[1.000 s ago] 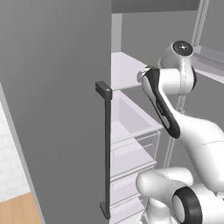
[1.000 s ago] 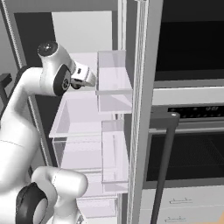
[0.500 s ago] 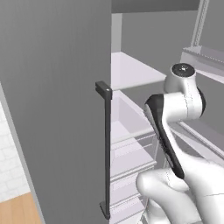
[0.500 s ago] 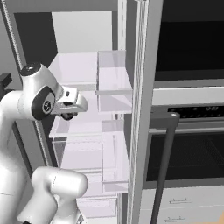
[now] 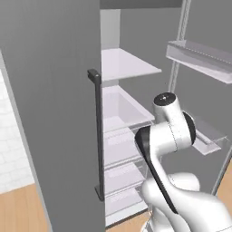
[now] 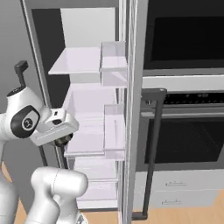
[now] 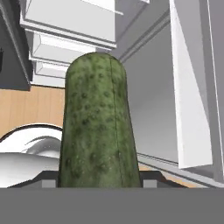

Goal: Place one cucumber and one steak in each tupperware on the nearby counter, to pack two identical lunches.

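I've got the cucumber (image 7: 99, 124) clamped in the gripper (image 7: 99, 183), jaws closed on its lower end, the stub standing straight out along the hand's line of sight; so one cucumber is in hand, just outside the open fridge (image 6: 89, 70). Step in hand as I judge it: carry it clear of the fridge and over to a tupperware on the counter, neither of which I can see from here. To do it well I'd keep the grip as is, pull the hand further off the fridge shelves (image 5: 129, 63) before swinging wide, and hold the wrist steady so the long stub doesn't lever out of the fingers. Around the fridge: its closed door (image 5: 50, 104) with the dark vertical handle (image 5: 97, 136) stands close on the arm's left, the door bins (image 6: 114, 65) jut in on the right side, clear drawers (image 5: 120, 149) sit below the shelves. Right of the fridge is a wall oven (image 6: 183, 109) with its bar handle (image 6: 151, 153). Door edge and bins are the likely snag on the swing; wooden floor (image 7: 26, 109) shows beneath the hand.
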Motion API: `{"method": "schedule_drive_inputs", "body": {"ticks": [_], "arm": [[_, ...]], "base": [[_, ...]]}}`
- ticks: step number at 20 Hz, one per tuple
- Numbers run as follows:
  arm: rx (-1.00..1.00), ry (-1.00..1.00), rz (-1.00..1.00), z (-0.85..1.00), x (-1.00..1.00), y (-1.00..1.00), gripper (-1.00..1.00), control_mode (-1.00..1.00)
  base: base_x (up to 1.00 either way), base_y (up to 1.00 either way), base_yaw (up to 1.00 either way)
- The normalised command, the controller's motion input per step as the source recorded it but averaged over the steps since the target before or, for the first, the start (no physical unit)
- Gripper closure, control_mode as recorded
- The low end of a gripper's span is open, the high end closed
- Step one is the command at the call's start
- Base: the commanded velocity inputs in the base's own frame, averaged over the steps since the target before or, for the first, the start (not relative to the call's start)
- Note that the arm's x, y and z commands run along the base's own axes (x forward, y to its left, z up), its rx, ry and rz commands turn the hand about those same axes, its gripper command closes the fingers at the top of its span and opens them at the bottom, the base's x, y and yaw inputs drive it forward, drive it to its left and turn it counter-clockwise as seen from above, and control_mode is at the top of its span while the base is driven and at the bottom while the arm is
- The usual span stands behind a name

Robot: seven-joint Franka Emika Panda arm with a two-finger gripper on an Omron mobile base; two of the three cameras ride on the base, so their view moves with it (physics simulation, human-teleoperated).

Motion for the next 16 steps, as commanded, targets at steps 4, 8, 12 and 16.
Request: {"method": "schedule_drive_inputs", "body": {"ticks": [4, 8, 12, 16], "arm": [[0.00, 0.00, 0.00, 0.00, 0.00, 0.00, 1.00, 1.00], [0.00, 0.00, 0.00, 0.00, 0.00, 0.00, 1.00, 1.00], [0.00, 0.00, 0.00, 0.00, 0.00, 0.00, 1.00, 1.00], [0.00, 0.00, 0.00, 0.00, 0.00, 0.00, 1.00, 1.00]], "base": [[-1.00, -0.86, -0.13], [-0.90, -1.00, -0.50], [-0.22, -1.00, -0.66], [0.47, -1.00, -0.52]]}}
